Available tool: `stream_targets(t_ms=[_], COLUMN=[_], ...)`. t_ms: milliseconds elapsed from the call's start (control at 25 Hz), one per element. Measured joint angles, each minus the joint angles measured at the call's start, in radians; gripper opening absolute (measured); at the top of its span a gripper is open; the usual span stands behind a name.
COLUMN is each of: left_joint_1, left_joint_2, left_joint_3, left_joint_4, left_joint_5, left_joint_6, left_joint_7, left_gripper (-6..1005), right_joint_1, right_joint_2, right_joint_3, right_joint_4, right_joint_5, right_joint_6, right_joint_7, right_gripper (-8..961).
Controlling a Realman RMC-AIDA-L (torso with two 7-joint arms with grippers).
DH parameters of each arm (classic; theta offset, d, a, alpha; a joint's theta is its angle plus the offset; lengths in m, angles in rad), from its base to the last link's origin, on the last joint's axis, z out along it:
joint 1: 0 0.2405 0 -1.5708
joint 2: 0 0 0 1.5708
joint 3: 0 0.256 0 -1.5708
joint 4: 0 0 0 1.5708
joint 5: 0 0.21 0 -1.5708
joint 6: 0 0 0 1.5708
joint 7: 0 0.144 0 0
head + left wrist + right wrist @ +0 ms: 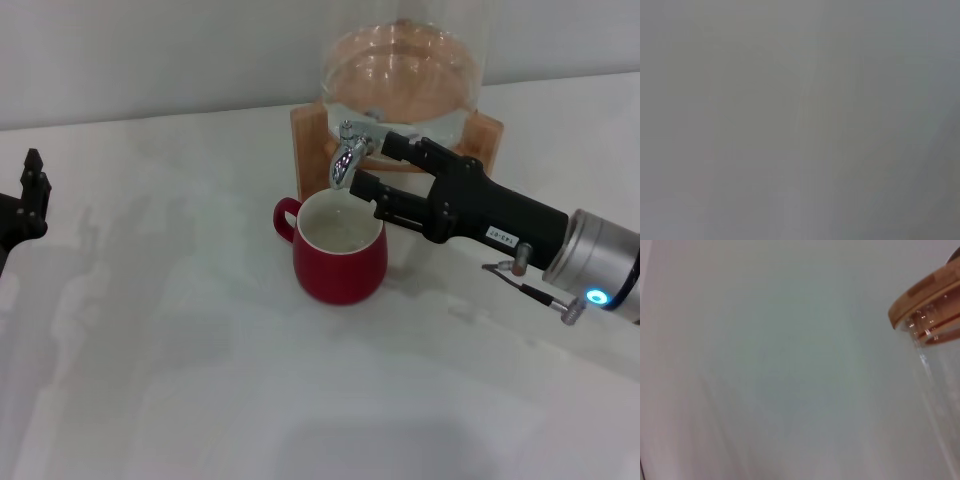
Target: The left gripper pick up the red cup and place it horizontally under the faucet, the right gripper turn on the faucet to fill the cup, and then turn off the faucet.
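Parked at 9 o'clock edge: black left gripper (30, 195), finger state can't tell. Glossy dark-red ceramic cup (340, 252) upright at centre under small chrome faucet (349, 156), axis vertical, handle toward 10 o'clock. Black right gripper (372, 166) reaching from 3 o'clock, jaws wide astride faucet. Filling step, apparently; next: close lever.

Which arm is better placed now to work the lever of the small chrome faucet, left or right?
Right. The right tool is already at the small chrome faucet, above the glossy red ceramic cup. The left tool sits far away at the table's edge.
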Motion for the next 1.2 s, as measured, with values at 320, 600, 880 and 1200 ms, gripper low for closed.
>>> stream_targets(t_ms=[320,600,880,1200], left_joint_1=[-0.009,-0.012,-0.009,-0.008], left_joint_2=[0.000,0.000,0.000,0.002], left_joint_3=[0.000,0.000,0.000,-0.005], left_joint_4=[-0.015,-0.023,-0.023,-0.025], left_joint_5=[-0.002,-0.005,-0.007,-0.008], left_joint_6=[-0.001,-0.003,-0.003,-0.003], left_joint_7=[0.000,0.000,0.000,0.000], left_gripper=[491,491,491,491], right_joint_1=[-0.037,-0.066,-0.088,-0.094], right_joint_2=[-0.003,-0.021,-0.037,-0.040], right_joint_3=[0.025,0.106,0.173,0.256], right_joint_4=[0.001,0.004,0.006,0.007], right_joint_5=[0.000,-0.001,-0.002,-0.002], right_joint_6=[-0.025,-0.024,-0.022,0.004], right_joint_7=[0.000,-0.001,-0.012,-0.066], right_gripper=[868,868,868,868])
